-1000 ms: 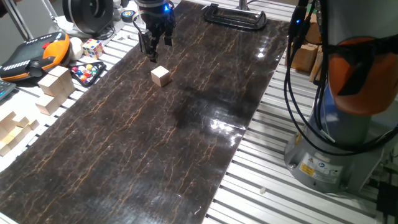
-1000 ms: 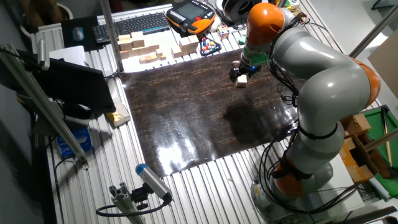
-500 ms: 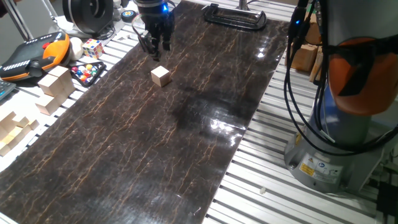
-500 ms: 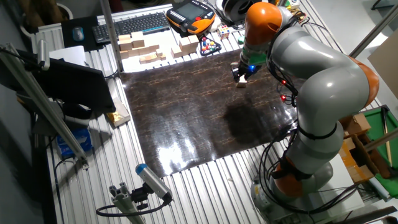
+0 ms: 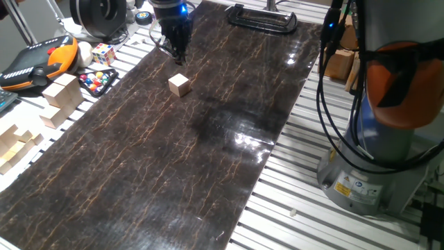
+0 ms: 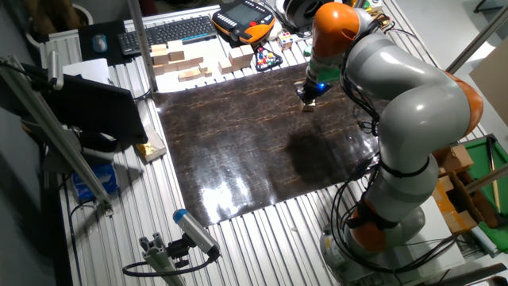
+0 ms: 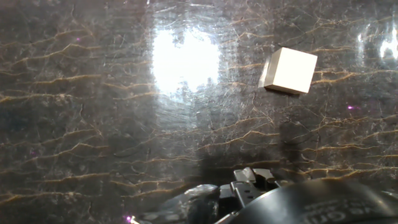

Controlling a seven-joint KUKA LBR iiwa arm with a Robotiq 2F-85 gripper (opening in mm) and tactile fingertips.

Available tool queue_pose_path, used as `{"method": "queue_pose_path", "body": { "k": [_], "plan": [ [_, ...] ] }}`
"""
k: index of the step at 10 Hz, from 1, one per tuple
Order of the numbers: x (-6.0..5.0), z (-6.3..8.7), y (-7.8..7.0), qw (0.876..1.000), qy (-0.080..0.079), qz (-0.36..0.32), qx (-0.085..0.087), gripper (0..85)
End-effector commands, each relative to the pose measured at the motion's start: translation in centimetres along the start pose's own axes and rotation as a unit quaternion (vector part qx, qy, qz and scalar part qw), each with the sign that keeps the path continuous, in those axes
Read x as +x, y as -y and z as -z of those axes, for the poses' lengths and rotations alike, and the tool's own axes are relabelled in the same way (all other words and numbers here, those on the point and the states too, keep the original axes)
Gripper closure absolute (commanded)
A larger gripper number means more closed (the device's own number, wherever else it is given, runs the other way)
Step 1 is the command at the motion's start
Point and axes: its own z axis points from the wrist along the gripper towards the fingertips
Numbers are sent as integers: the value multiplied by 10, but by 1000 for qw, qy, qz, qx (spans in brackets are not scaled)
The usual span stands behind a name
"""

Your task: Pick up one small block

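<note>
The small block (image 5: 180, 85) is a pale beige wooden cube standing alone on the dark marbled mat (image 5: 173, 160). It also shows in the other fixed view (image 6: 309, 106) and at the upper right of the hand view (image 7: 289, 70). My gripper (image 5: 177, 53) hangs above the mat just behind the block, apart from it and much higher. Its fingers are pressed together and hold nothing. In the other fixed view the gripper (image 6: 310, 93) appears just above the block. In the hand view the closed fingertips (image 7: 252, 178) show at the bottom edge.
Larger pale wooden blocks (image 5: 61, 94) lie left of the mat. With them are a Rubik's cube (image 5: 103, 53), a tray of coloured balls (image 5: 97, 81) and an orange teach pendant (image 5: 41, 61). A black clamp (image 5: 262, 17) lies at the mat's far end. The arm's base (image 5: 374, 173) stands at the right.
The gripper's fingers have closed from open to shut on nothing, and the hand has lowered slightly. The block has not moved.
</note>
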Motion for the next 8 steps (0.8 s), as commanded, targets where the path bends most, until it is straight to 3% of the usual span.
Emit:
{"method": "queue_pose_path", "body": {
  "k": [1, 3, 5, 7, 8],
  "plan": [
    [-1, -1, 1, 1000, 0, -3, 0, 843],
    [-6, -5, 2, 1000, 2, -9, 3, 843],
    [-15, -13, 1, 999, 10, -4, 32, 843],
    [-22, -21, 4, 999, 11, -20, 32, 843],
    [-25, -28, 9, 999, 6, -30, 20, 843]
  ]
}}
